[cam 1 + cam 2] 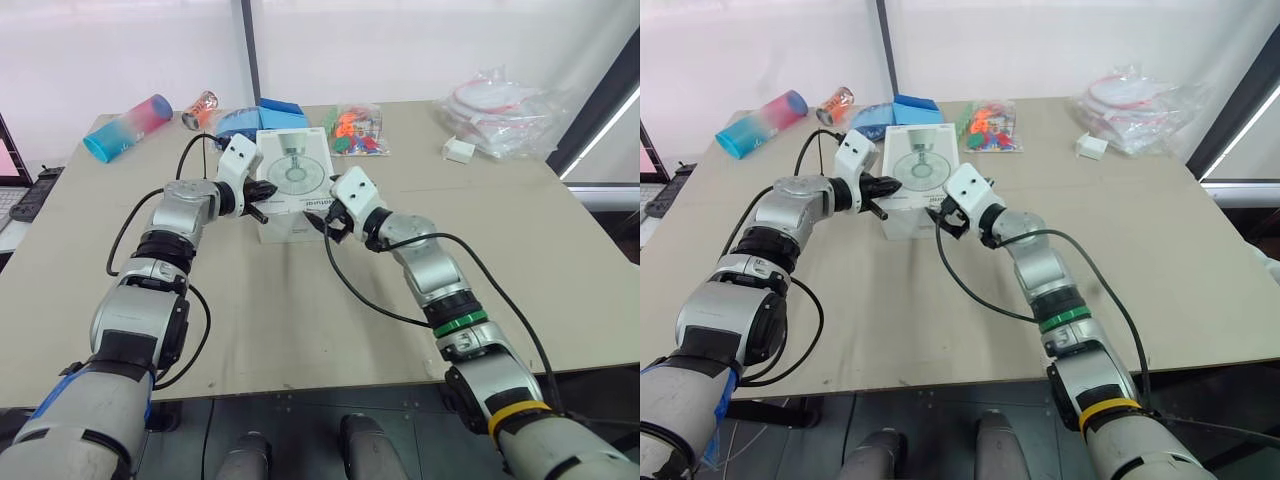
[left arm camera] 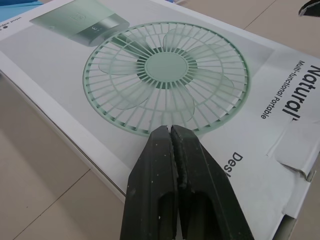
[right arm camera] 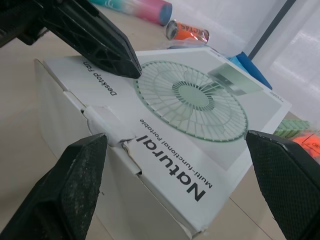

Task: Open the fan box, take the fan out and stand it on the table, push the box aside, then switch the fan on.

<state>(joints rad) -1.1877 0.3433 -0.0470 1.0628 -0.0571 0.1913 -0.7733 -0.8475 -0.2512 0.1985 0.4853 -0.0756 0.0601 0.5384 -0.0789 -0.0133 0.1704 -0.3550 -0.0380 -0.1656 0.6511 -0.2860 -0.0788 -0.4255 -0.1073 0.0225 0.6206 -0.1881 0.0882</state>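
Observation:
The white fan box (image 1: 293,175), printed with a green fan, lies flat at the table's middle. Its near end flap (image 3: 107,125) is slightly lifted and creased. My left gripper (image 2: 171,130) is shut, its joined tips resting at the box's top face near the left edge, also seen from the head (image 1: 260,195). My right gripper (image 3: 175,137) is open wide at the box's near right corner (image 1: 325,222), with one finger (image 3: 75,190) by the end flap and the other finger (image 3: 285,175) past the box's right side. Nothing is held.
Behind the box lie a pink-and-blue bottle (image 1: 128,126), an orange can (image 1: 200,108), a blue carton (image 1: 280,107) and a bag of colourful pieces (image 1: 355,130). Clear plastic bags (image 1: 500,105) and a small white box (image 1: 458,150) sit far right. The bare table (image 1: 300,310) spreads in front.

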